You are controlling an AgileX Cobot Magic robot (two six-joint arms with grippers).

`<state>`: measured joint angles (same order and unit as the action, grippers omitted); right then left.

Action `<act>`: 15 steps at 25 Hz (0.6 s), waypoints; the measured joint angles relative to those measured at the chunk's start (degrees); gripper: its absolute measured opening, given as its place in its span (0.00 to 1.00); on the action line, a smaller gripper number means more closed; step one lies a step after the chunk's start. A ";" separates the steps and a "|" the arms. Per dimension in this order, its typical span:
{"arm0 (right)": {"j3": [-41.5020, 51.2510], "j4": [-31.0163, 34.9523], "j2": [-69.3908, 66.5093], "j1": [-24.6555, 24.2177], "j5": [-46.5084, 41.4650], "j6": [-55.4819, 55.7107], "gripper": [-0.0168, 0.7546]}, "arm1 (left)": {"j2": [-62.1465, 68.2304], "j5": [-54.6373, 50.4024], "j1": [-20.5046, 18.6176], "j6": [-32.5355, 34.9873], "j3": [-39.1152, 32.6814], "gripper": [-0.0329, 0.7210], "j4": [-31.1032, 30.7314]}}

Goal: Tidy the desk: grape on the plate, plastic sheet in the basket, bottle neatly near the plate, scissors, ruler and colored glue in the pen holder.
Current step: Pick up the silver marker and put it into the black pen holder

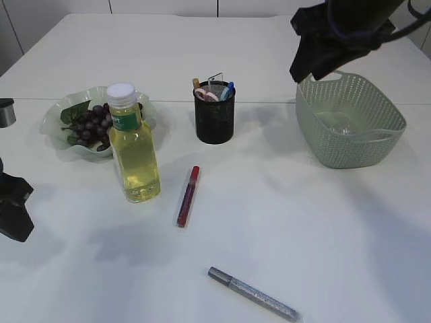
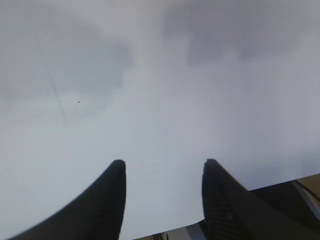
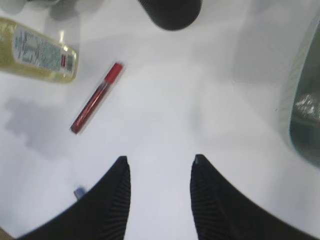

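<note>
The right gripper (image 3: 159,197) hung over the white table (image 3: 200,100) with its black jaws parted and nothing between them. A red glue pen (image 3: 96,98) lay slanted just below the yellow bottle (image 3: 35,50). The black pen holder (image 3: 170,12) showed at the top, the green basket (image 3: 302,110) at the right edge.

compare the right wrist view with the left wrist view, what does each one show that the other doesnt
Only the right wrist view shows objects: the red glue pen lying flat, the bottle of yellow liquid, the black pen holder at the top edge, and the green basket with the plastic sheet inside.

Only the left wrist view shows the table's edge, behind the left gripper.

Both show bare white table between open, empty jaws; the right gripper also holds nothing.
</note>
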<state>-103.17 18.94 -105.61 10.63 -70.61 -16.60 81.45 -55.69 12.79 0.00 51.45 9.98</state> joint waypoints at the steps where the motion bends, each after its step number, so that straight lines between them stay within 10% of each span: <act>1: 2.72 -0.26 1.55 0.89 -0.08 -0.01 0.44 | 0.00 0.00 0.00 0.00 0.00 0.52 0.00; 15: 27.35 -8.15 8.68 24.44 3.52 3.82 0.44 | 0.00 0.56 0.00 0.00 0.00 0.49 0.12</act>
<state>-75.83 10.79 -96.92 35.07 -67.09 -12.77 81.45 -55.13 12.79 0.00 51.45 10.10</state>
